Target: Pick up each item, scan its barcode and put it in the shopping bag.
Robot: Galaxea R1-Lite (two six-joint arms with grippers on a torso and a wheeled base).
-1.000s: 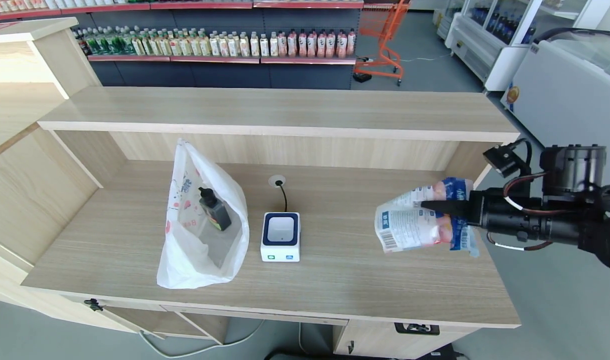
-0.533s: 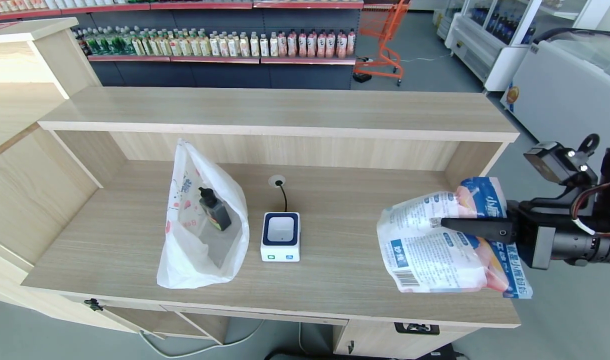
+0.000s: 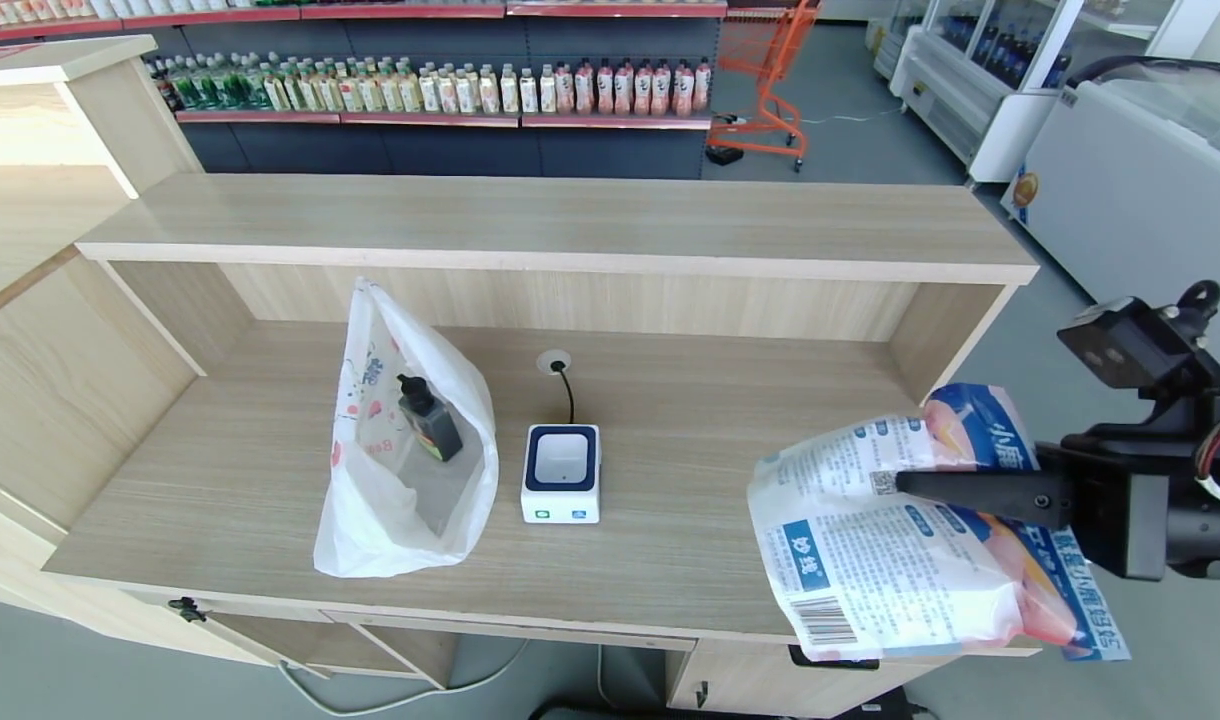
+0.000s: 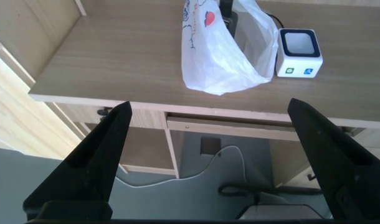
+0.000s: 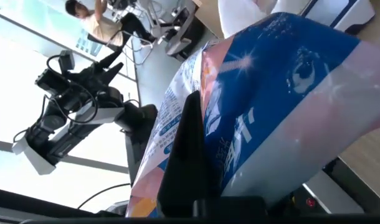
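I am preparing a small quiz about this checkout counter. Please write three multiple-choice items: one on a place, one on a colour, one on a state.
1. Where is the dark bottle with the black cap?
A. inside the white plastic shopping bag
B. on the floor
C. in a red basket

2. What colour frames the window of the square white scanner box?
A. red
B. dark blue
C. yellow

3. In what state is the right gripper?
A. open and empty
B. shut on a can
C. shut on the white, blue and pink snack packet

Answers: 1 A, the bottle shows within the bag's open mouth; 2 B, a dark blue border surrounds the window; 3 C, it clamps the packet.
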